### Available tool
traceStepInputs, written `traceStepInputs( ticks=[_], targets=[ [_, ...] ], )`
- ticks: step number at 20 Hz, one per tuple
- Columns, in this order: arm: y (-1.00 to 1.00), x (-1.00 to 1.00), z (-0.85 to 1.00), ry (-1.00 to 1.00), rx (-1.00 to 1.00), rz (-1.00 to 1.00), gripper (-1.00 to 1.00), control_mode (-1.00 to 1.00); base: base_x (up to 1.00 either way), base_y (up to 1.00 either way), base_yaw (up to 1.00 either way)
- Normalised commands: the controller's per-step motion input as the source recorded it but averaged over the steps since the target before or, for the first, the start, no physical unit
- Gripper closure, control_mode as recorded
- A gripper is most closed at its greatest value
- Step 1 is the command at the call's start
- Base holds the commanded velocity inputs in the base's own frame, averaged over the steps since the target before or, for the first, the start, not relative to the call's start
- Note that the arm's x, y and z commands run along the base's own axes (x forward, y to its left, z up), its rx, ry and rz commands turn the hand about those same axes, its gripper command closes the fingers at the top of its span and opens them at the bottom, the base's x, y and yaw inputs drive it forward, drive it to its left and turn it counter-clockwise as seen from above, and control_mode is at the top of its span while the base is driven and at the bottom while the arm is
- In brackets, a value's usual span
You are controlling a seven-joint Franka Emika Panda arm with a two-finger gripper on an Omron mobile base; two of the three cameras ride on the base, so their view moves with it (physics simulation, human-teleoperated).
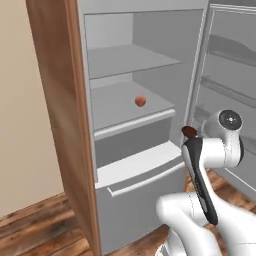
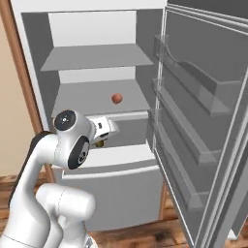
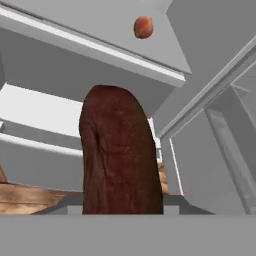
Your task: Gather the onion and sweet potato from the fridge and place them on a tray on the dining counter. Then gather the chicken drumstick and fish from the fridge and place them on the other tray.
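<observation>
My fingers (image 3: 122, 212) gripped the sweet potato (image 3: 120, 155), a dark brown, rough, elongated lump; the round orange-brown onion (image 3: 143, 27) sat on a smooth grey fridge (image 1: 150, 170) shelf.

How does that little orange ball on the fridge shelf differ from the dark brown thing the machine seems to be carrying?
The onion is round and orange-brown; the sweet potato is elongated and dark brown. The onion sits alone on a grey shelf inside the open fridge, while the sweet potato is held in the gripper, outside the shelves. In the left base view the sweet potato shows as a small dark lump at the hand's tip. Both are small vegetables.
</observation>
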Motion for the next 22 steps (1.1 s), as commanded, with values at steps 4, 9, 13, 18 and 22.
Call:
traceStepInputs(
  ticks=[4,9,13,18,22],
  targets=[
    [0.0,0.0,0.0,0.0,0.0,0.0,1.0,1.0,-0.68,0.29,-0.4],
    [0.0,0.0,0.0,0.0,0.0,0.0,1.0,1.0,-0.72,0.61,-0.41],
    [0.0,0.0,0.0,0.0,0.0,0.0,1.0,1.0,-0.45,0.77,-0.41],
    [0.0,0.0,0.0,0.0,0.0,0.0,1.0,1.0,-0.22,0.43,-0.35],
    [0.0,0.0,0.0,0.0,0.0,0.0,1.0,1.0,-0.31,0.14,-0.29]
  ],
)
